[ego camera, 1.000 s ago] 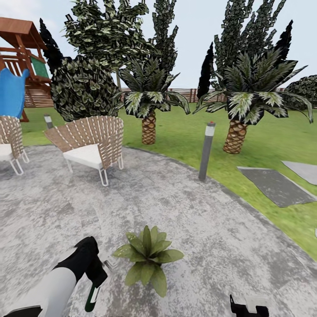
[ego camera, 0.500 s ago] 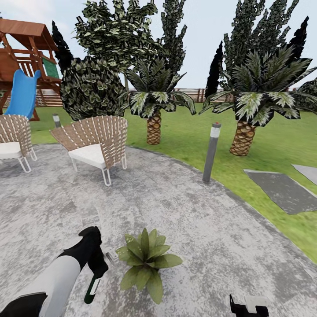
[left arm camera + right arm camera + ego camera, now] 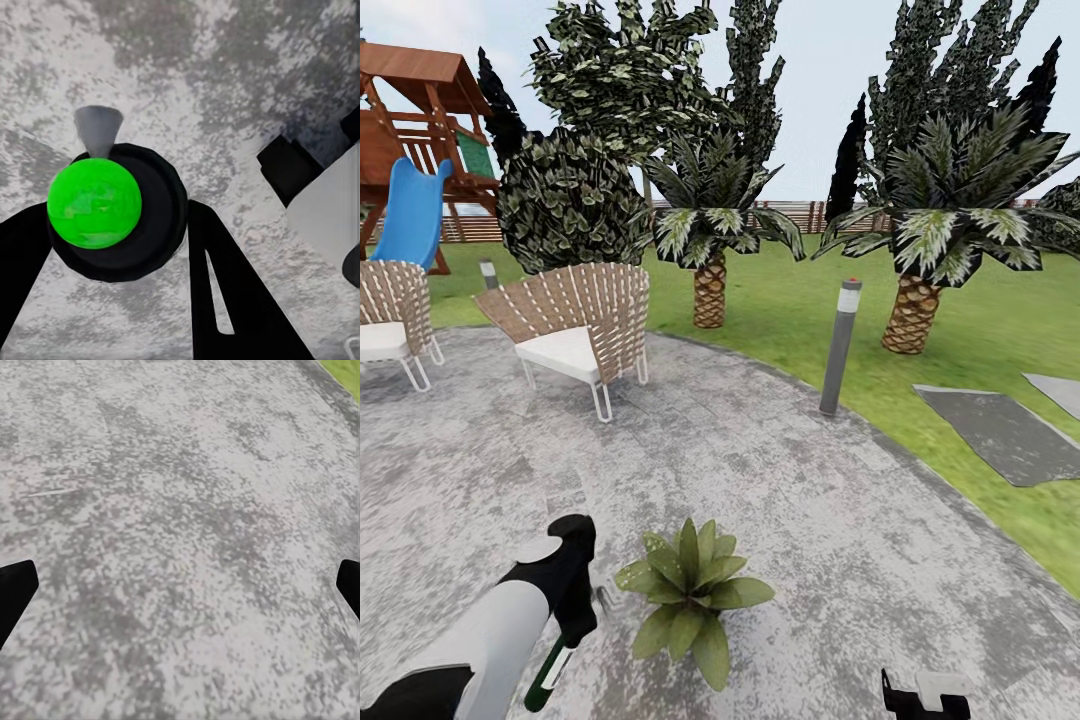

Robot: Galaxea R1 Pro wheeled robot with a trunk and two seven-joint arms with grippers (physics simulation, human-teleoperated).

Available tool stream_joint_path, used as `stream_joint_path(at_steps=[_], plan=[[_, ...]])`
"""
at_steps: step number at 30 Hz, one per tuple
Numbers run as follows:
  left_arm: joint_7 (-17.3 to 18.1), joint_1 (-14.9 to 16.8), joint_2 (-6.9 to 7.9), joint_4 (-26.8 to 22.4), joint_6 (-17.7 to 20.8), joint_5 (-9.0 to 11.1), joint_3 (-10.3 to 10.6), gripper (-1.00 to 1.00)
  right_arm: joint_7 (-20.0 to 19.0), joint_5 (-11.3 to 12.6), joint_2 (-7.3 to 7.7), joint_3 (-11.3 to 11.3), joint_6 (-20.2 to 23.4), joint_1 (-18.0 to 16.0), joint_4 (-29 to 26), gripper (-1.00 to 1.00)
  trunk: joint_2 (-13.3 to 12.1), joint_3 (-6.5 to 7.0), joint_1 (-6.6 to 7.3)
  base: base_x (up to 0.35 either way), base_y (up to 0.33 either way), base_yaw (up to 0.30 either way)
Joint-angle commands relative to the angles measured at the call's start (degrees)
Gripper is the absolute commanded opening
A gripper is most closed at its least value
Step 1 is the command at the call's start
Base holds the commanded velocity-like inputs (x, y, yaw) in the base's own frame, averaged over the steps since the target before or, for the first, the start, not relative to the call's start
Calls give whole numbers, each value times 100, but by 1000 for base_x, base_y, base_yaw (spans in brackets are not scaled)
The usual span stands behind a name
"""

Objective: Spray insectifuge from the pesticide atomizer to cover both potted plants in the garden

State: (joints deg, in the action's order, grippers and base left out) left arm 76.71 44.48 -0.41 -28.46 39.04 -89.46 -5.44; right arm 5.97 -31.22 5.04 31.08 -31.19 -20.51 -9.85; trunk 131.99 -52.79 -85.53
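Left gripper [image 3: 575, 625] clamped on the pesticide atomizer [image 3: 546, 675], just beside one potted plant [image 3: 690, 597] on the grey paving [image 3: 840, 540]

Head view: atomizer hangs tilted below the left gripper, low at the plant's left side, green and white body showing. Left wrist view: black fingers [image 3: 225, 292] sit on both sides of the atomizer's round black cap with bright green top [image 3: 95, 202], paving below. Right gripper [image 3: 180, 585] spread wide, holding nothing, over bare paving; its black tip shows at the head view's lower edge [image 3: 925, 695]. Behind: wicker chair [image 3: 575, 325], grey bollard lamp [image 3: 840, 345], two palms [image 3: 710, 290], lawn [image 3: 790, 310], blue slide [image 3: 410, 215]
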Motion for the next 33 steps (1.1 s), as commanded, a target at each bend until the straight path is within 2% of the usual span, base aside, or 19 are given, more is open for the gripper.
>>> stream_joint_path(at_steps=[1,4,8,11,17,23,26,27,29,33], plan=[[37,6,-60,-3,60,-35,-27,-100,36,-60,-2,22,-19,-5,10,100,2,-6,1,15,-98,0],[30,8,-178,-2,53,-40,-27,-100,40,-60,-3,21,-19,-5,10,100,2,-6,1,68,-222,102],[29,8,-246,-1,45,-49,-22,-100,44,-60,-3,21,-19,-5,10,100,2,-6,1,1,-252,251],[29,8,-263,-3,50,-56,-19,-100,45,-60,-3,21,-19,-5,10,100,2,-6,1,-175,-184,255],[37,8,-273,-10,53,-71,-10,-100,45,-58,-3,21,-19,-5,12,100,2,-6,1,-19,-15,52],[37,8,-303,-10,52,-80,-10,-100,45,-58,-3,21,-19,-5,12,100,2,-6,1,0,0,253],[39,45,-341,-14,56,-74,73,-100,45,-57,-3,21,-19,-5,14,100,2,-6,1,0,0,276],[75,141,-352,-9,58,-63,113,-100,45,-58,-3,21,-19,-5,14,100,2,-6,1,8,0,153],[372,253,-354,-8,59,-67,139,-100,45,-54,-3,21,-19,-5,11,100,2,-6,1,120,-69,59],[674,280,-345,-10,52,-71,273,-100,45,-51,-3,21,-19,-5,10,100,2,-6,1,212,-143,14]])
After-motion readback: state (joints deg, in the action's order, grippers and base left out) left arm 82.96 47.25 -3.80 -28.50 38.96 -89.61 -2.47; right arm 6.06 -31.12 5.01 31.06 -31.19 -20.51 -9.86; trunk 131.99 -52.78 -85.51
